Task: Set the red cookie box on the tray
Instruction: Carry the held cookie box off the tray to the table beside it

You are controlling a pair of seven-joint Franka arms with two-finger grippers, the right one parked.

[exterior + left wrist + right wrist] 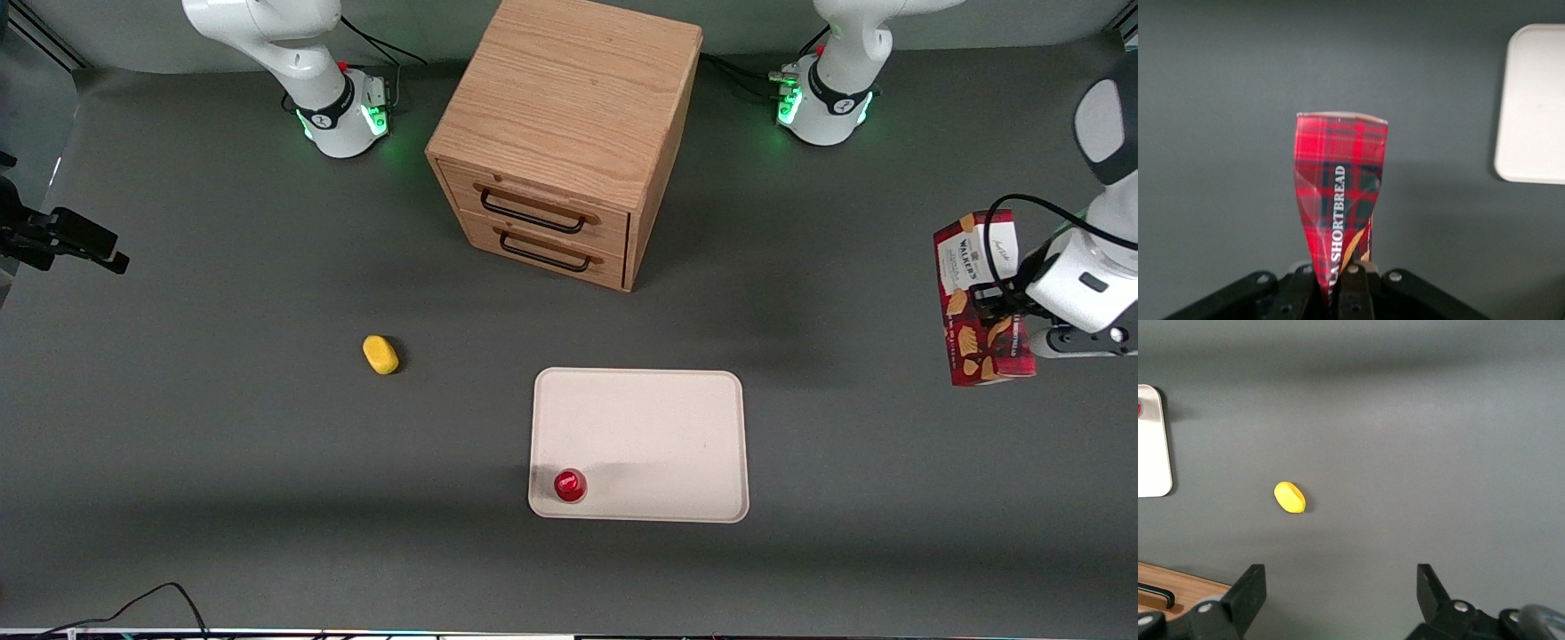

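Gripper (1000,307) on the working arm is clamped tight on the red cookie box (982,298), held up off the table at the working arm's end, well apart from the tray (640,444); in the wrist view the fingers (1351,290) pinch the box (1338,200) hard enough to crease the cardboard. Scanning the front view left to right: small yellow object (381,354) on the grey table (222,444), alone, toward the parked arm's end. Wooden 2-drawer cabinet (564,133) w/ black handles, mid-table, farther from the camera than the tray. Tray lies flat, nearer the camera, w/ a small round red cap (570,485) in one near corner.
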